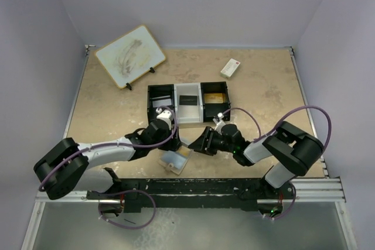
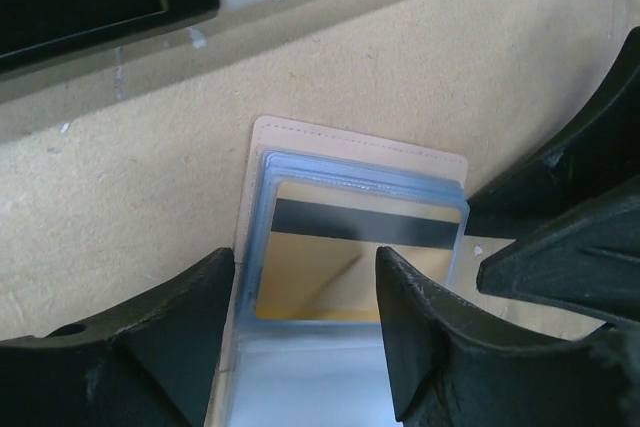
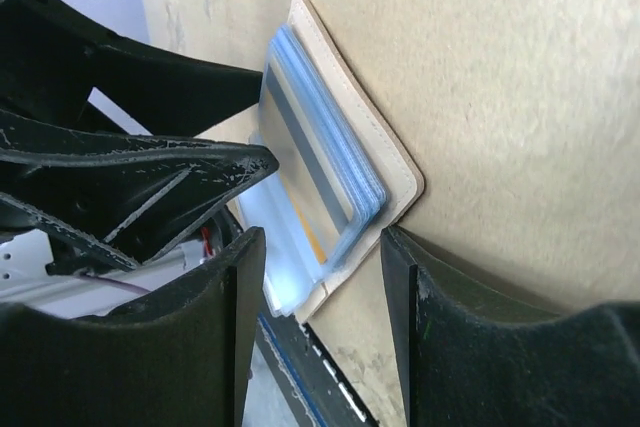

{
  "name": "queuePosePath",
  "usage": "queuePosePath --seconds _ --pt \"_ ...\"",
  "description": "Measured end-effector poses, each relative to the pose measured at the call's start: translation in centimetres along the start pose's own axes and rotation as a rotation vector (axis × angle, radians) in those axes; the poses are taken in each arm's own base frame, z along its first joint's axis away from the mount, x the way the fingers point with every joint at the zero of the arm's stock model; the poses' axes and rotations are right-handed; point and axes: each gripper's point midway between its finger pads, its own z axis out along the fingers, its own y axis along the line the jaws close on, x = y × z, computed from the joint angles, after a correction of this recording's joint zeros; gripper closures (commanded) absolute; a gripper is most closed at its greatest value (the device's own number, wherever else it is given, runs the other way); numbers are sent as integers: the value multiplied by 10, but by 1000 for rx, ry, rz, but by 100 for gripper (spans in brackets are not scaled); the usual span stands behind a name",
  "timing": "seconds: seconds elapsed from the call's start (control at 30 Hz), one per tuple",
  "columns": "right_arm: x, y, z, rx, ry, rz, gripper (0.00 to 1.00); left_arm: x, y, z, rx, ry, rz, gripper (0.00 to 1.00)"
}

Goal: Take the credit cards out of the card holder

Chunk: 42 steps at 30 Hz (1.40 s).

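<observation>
Both L gripper [image 2: 305, 259] & R gripper [image 3: 322, 239] spread at card holder [image 2: 300, 143].

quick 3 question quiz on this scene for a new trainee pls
1. True or false: the card holder lies shut on the table.
2. Which compartment of the tray is white? A left, B middle, C right.
3. Fill in: the top card in the card holder shows a black ____ across it.

Key: 1 false, it lies open; 2 B; 3 stripe.
</observation>
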Motion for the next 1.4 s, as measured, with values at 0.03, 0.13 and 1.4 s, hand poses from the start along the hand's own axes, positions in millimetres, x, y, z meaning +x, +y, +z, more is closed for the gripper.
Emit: queuePosePath --seconds 0.03,0.13,1.4 --pt "-2 2 3 -6 9 -11 46 1 0 -1 7 -9 -10 44" --pt "-6 3 6 3 15 -41 47 4 3 -6 28 -41 -62 45" --pt "-33 37 -42 107 -149 -254 60 21 -63 -68 183 -173 -169 46"
